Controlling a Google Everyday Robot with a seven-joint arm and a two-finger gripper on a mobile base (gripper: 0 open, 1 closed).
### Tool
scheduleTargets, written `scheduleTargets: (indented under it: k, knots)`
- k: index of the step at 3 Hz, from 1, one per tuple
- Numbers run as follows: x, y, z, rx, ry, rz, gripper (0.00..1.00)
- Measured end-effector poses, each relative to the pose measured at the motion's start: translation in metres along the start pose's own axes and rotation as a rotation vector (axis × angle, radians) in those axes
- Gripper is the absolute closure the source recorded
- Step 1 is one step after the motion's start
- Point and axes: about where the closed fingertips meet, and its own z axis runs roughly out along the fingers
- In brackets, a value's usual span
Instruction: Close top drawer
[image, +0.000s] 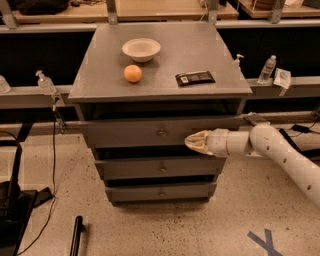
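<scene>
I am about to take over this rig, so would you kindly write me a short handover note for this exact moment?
Gripper: low at the front panel of the wide matte grey top drawer, just right of its small metal knob. Contact with the panel cannot be confirmed.
Drawer: pulled out from the grey cabinet, with a dark gap showing under the cabinet top.
Done: gripper is placed at the drawer front.
Left: push the drawer straight in until it is shut, then back the arm away.
</scene>
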Motion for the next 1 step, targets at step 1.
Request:
scheduleTargets:
  k: [1]
  knots:
    - [-0.0019, 0.0024, -0.002, -0.006, -0.003, -0.003, 1.0]
